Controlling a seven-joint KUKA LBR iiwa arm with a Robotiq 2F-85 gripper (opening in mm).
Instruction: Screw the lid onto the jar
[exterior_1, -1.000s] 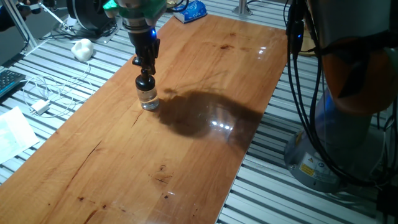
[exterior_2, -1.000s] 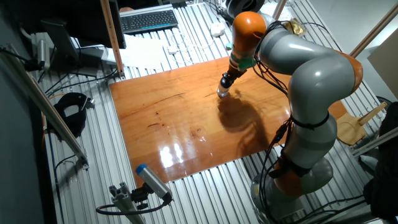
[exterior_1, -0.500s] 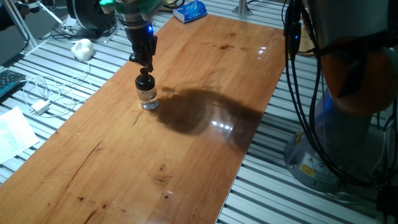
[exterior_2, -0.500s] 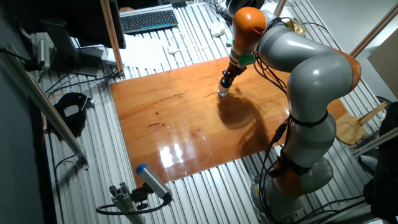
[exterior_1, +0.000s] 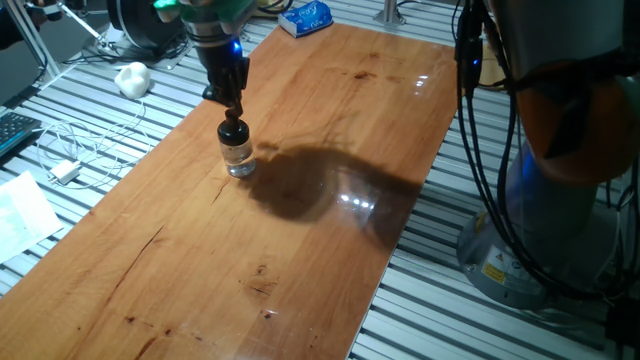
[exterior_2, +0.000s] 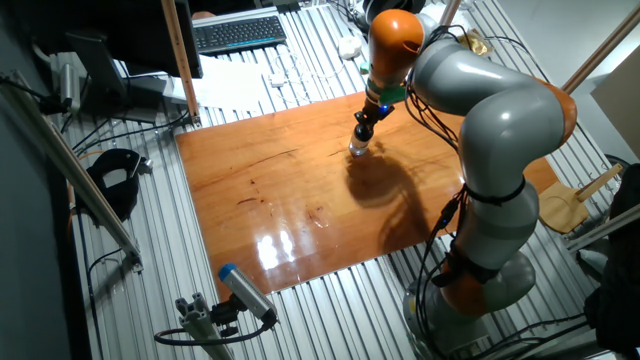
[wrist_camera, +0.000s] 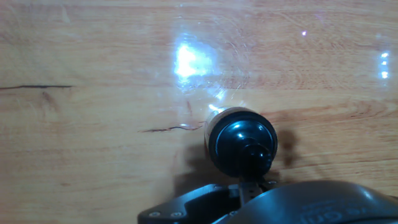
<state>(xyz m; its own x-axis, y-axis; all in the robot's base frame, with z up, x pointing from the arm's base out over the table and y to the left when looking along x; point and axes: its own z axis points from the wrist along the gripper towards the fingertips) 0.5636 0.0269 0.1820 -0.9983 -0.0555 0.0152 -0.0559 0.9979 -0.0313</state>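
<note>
Hand view shows the lid (wrist_camera: 241, 141) sitting on the jar (exterior_1: 238, 158) on the worktop (exterior_1: 330, 120). Just above hangs the tool (exterior_1: 234, 104) (open or closed, I cannot tell).

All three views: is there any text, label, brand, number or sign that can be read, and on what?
None can be read.
Yellow sticker on the robot base: print too small to read.
Blue packet at the far table edge: markings blurred.
Keyboard: key legends too small.
Lid and jar: no label visible.
Gripper: no marking visible.
</note>
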